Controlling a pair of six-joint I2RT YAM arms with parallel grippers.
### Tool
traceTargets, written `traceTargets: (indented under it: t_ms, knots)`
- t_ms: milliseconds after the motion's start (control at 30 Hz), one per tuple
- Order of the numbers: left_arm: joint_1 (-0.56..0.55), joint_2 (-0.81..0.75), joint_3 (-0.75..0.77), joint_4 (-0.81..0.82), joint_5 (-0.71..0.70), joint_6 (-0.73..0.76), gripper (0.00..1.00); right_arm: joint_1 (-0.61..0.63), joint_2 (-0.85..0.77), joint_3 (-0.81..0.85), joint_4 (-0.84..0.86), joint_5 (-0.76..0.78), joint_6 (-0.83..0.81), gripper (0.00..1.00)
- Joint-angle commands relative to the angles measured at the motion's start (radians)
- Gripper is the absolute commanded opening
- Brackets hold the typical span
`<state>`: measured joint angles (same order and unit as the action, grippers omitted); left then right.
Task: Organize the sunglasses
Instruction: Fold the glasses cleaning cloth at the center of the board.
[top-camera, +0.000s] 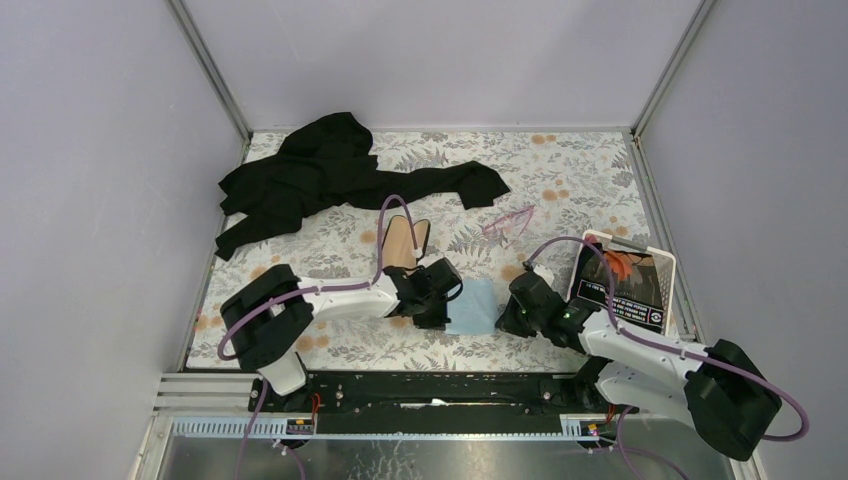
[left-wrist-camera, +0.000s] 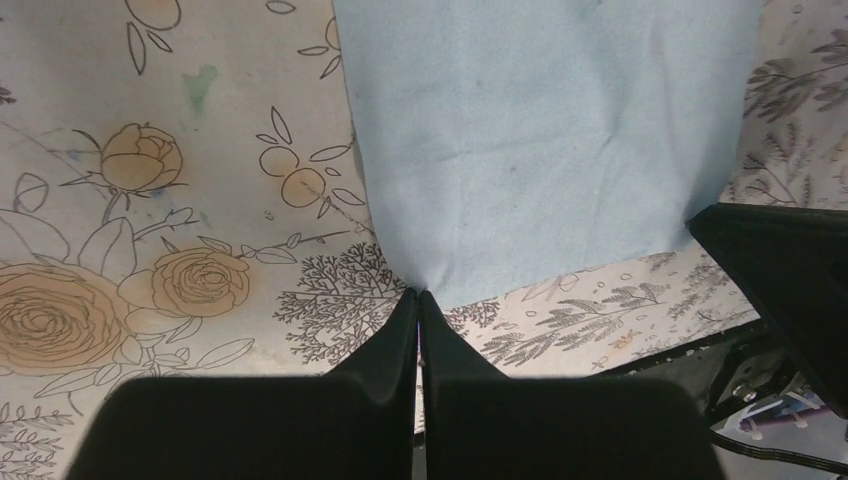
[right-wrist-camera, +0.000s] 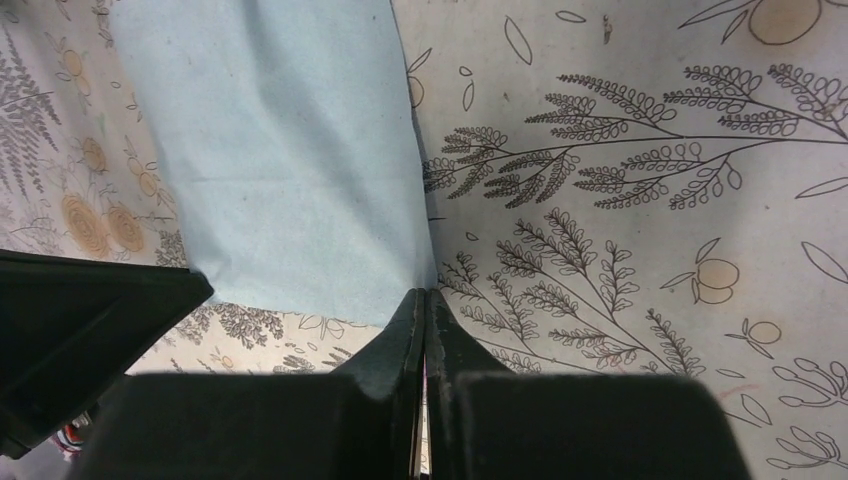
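Note:
The sunglasses (top-camera: 510, 222), thin-framed with pink lenses, lie on the floral mat behind the grippers. The black oval case (top-camera: 405, 242) lies open, tan lining up, behind my left arm. The light blue cloth (top-camera: 472, 308) lies flat between the two grippers. My left gripper (top-camera: 447, 300) is shut, pinching the cloth's near left corner, where the cloth (left-wrist-camera: 540, 130) puckers at the tips (left-wrist-camera: 419, 293). My right gripper (top-camera: 503, 315) is shut on the cloth's near right corner; in the right wrist view the cloth (right-wrist-camera: 280, 150) meets the tips (right-wrist-camera: 425, 292).
A black garment (top-camera: 330, 180) lies spread over the back left of the mat. A white basket (top-camera: 663, 262) with a black printed pack stands at the right edge. Grey walls enclose the mat on three sides.

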<state>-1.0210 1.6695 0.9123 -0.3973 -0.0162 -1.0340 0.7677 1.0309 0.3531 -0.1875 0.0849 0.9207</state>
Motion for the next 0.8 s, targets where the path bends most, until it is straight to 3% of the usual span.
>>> traceTargets:
  t_ms: [0, 467, 767]
  knots:
    - [-0.007, -0.067, 0.004, -0.007, -0.055, 0.037, 0.0, 0.007, -0.057, 0.016, -0.032, -0.006, -0.013, 0.0]
    - [0.042, -0.136, 0.163, -0.108, -0.044, 0.181, 0.0, 0.007, -0.146, 0.214, -0.175, 0.098, -0.033, 0.0]
    - [0.04, -0.272, 0.202, -0.165, 0.005, 0.203, 0.0, 0.007, -0.202, 0.354, -0.292, 0.051, -0.023, 0.0]
